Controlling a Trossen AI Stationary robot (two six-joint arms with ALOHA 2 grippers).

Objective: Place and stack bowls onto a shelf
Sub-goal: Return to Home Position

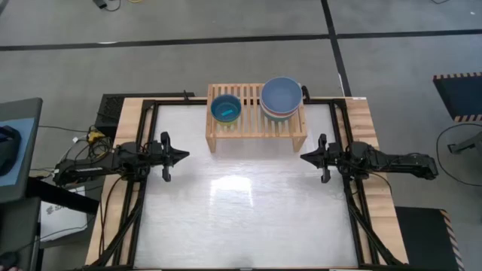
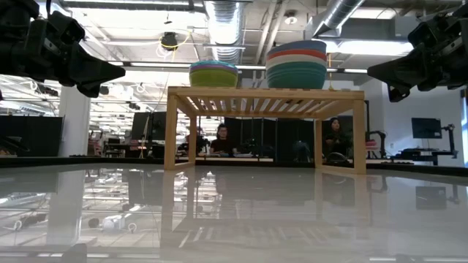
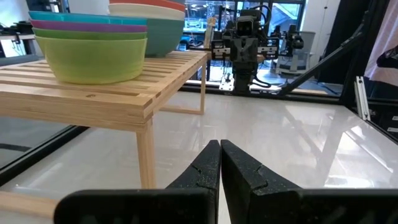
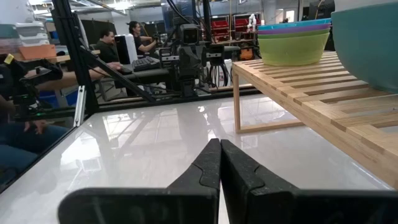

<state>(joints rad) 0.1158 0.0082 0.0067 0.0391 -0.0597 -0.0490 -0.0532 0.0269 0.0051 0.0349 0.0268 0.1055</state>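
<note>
The glossy white surface (image 1: 241, 211) reflects light. Behind it, a person (image 2: 221, 139) sits beneath ceiling ducts (image 2: 223, 22).

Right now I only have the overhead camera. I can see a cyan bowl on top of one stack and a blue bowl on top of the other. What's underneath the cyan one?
Observer: Under the cyan bowl there's a magenta bowl. The lime green bowl is lowest, resting on the shelf.
Operator: And the bottom of the other stack?
Observer: A dark teal bowl, seen from table height.
Operator: Are the grippers shut?
Observer: Yes. Each wrist camera shows its fingers pressed together with nothing between them, for both the left gripper and the right gripper.
</note>
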